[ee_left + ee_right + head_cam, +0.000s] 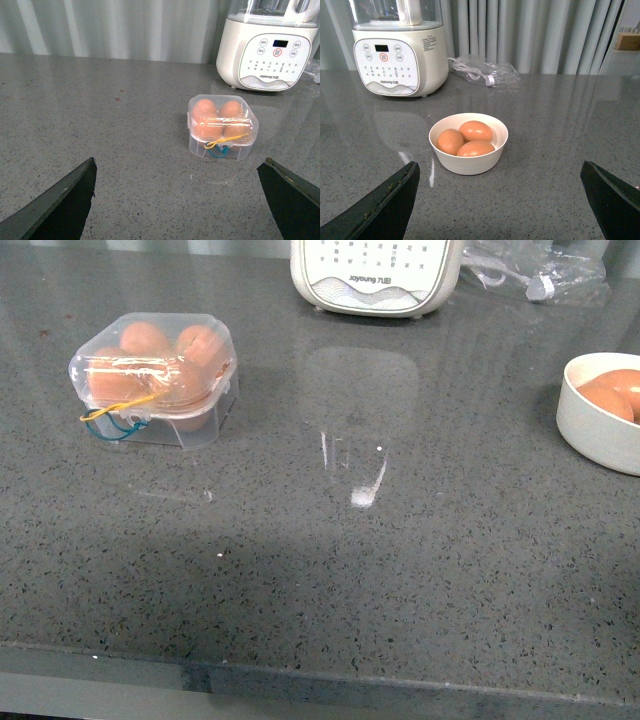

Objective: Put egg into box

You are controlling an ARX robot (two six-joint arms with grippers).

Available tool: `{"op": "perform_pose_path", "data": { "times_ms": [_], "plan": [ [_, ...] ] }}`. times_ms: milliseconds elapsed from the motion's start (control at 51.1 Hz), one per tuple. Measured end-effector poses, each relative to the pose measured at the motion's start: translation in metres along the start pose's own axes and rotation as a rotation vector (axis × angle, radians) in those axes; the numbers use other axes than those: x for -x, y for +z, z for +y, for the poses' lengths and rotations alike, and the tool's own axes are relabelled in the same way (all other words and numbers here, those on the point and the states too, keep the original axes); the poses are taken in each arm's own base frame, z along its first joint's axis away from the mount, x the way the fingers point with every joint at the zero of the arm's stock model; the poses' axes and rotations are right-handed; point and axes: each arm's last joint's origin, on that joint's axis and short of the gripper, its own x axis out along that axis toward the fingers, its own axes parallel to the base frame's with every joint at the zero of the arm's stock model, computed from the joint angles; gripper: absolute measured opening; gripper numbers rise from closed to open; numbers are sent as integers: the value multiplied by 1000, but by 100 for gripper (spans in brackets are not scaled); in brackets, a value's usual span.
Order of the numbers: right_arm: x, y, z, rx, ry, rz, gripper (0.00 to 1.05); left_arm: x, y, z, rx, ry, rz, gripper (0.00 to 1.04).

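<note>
The box (155,378) is a clear plastic egg case with its lid shut, brown eggs inside and yellow and blue cords at its front. It stands at the far left of the counter and also shows in the left wrist view (222,126). Three brown eggs (468,139) lie in a round white bowl (468,161) at the counter's right edge (588,425). My left gripper (179,197) is open and empty, well back from the box. My right gripper (500,200) is open and empty, short of the bowl. Neither gripper shows in the front view.
A white Joyoung appliance (375,275) stands at the back middle, also in the left wrist view (266,55) and right wrist view (400,55). A clear plastic bag with a cable (482,72) lies beside it. The counter's front edge (320,670) runs along the bottom.
</note>
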Motion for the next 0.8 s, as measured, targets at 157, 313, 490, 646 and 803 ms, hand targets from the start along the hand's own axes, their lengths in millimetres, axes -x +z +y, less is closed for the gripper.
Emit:
{"op": "perform_pose_path", "data": {
  "times_ms": [157, 313, 490, 646, 803],
  "plan": [
    [0, 0, 0, 0, 0, 0, 97, 0, 0, 0, 0, 0, 0, 98],
    [0, 0, 0, 0, 0, 0, 97, 0, 0, 0, 0, 0, 0, 98],
    [0, 0, 0, 0, 0, 0, 97, 0, 0, 0, 0, 0, 0, 98],
    [0, 0, 0, 0, 0, 0, 97, 0, 0, 0, 0, 0, 0, 98],
    [0, 0, 0, 0, 0, 0, 97, 0, 0, 0, 0, 0, 0, 98]
  ]
}}
